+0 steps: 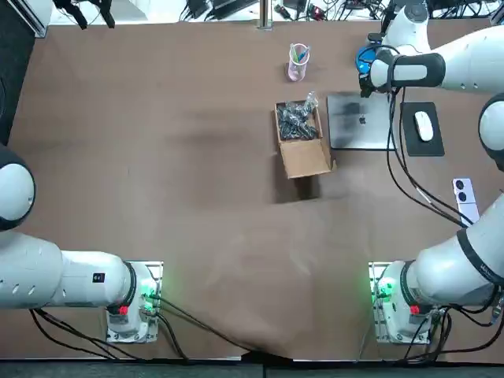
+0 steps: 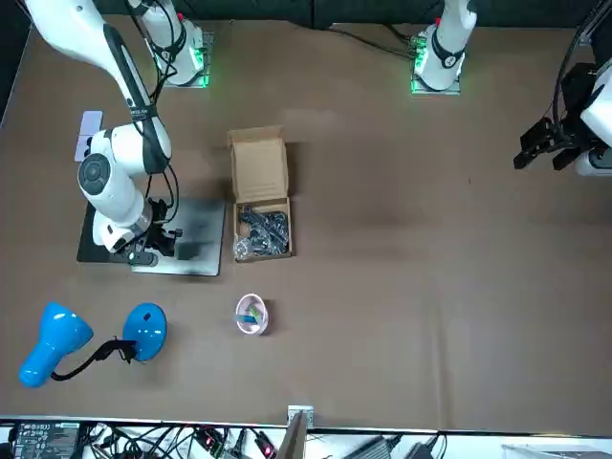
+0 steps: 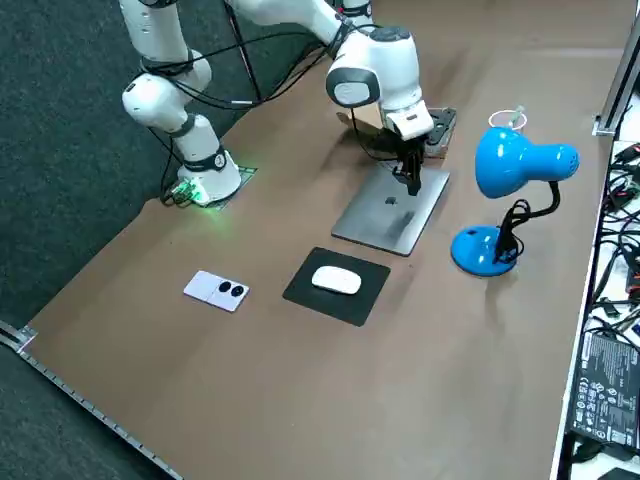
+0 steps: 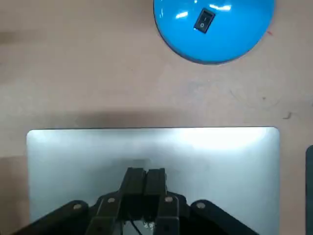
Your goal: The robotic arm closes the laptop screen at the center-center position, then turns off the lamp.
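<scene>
Right gripper (image 4: 145,172), fingers (image 4: 156,180) pinched together on nothing, hangs over the shut silver laptop (image 1: 354,126), lying at two o'clock on the table (image 1: 157,173); the blue desk lamp (image 3: 520,160) stands at its twelve.

The table (image 1: 157,157) was brown. The laptop (image 1: 361,120) was silver with a dark apple mark. The black gripper (image 4: 145,177), fingers pressed together, sat over its lid. The lamp (image 3: 520,160) was bright blue with a black switch (image 4: 203,21). The box (image 1: 305,156) was tan. The mouse (image 1: 424,124) was white on a black pad (image 1: 409,146). The cup (image 1: 298,64) was pink.
</scene>
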Tool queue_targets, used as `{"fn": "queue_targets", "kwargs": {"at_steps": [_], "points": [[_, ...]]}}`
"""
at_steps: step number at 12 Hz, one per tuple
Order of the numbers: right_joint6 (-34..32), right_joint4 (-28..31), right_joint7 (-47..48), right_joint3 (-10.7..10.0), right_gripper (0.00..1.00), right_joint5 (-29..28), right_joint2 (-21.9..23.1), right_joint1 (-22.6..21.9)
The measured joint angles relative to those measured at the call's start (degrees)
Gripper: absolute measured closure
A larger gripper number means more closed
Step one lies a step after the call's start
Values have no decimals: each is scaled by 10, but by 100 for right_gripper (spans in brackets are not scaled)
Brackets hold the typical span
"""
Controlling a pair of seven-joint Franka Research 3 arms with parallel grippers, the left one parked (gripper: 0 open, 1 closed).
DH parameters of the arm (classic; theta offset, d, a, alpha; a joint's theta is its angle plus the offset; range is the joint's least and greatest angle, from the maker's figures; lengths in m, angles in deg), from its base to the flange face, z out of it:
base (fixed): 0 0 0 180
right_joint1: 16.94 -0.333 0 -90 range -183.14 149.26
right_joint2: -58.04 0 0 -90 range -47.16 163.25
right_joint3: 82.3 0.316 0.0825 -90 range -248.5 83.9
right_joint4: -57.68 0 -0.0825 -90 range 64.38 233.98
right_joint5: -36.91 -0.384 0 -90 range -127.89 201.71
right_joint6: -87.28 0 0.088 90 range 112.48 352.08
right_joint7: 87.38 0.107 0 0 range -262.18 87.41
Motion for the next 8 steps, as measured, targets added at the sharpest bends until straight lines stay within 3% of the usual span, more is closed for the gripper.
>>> {"fn": "queue_targets", "kwargs": {"at_steps": [4, 8], "points": [[-29, -5, 0, 2, 98, 1, 22, -1], [-119, -39, 0, 6, 98, 1, 62, -5]]}}
